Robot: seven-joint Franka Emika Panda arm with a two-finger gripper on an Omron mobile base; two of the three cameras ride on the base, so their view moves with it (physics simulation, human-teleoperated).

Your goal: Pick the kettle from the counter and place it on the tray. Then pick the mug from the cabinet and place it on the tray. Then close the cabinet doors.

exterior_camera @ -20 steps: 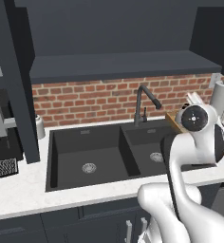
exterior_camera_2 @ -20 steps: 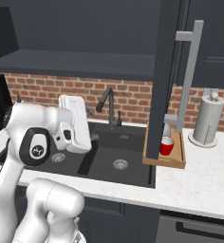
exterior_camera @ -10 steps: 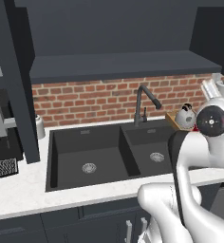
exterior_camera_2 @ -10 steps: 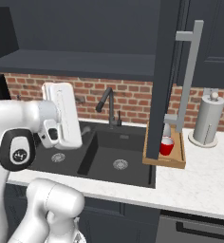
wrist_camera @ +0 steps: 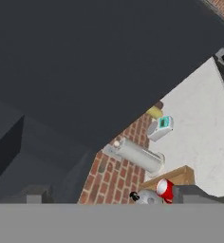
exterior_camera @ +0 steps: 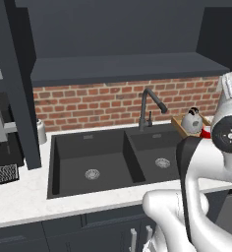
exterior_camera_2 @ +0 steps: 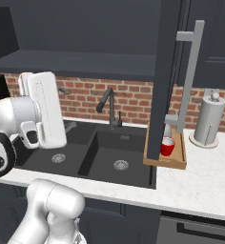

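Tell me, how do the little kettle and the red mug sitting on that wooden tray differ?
The kettle is rounded, silver-grey metal with a dark knob on top; the mug is a plain red cup, white inside. The kettle looks slightly bigger than the mug. The kettle is closed at the top, the mug open. Both stand upright, side by side, in the wooden tray on the counter beside the sink.

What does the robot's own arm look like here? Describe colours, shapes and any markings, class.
The arm is glossy white, built of rounded tubular segments. A dark round joint cap with a small light centre sits on it. Its hand is a flat white rounded block. The gripper ends in two small dark grey blocky fingertips.
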